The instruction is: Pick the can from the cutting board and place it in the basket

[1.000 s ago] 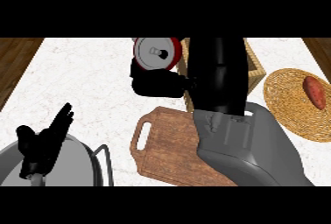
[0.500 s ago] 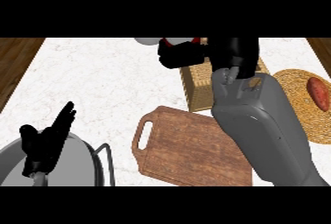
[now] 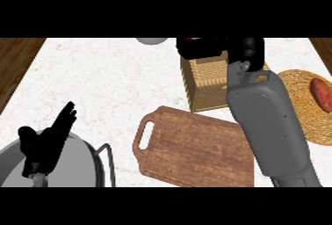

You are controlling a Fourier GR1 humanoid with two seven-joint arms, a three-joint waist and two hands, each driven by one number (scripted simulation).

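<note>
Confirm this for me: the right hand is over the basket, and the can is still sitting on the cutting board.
Not quite. The head view shows the cutting board bare; the can is up in the right hand, over the basket.

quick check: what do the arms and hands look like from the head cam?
Right forearm: smooth grey shell, rounded and broad, narrowing to a black wrist section. Right hand: black. Left hand: black, slim fingers, on a short grey wrist stub. No cables or markings visible.
</note>
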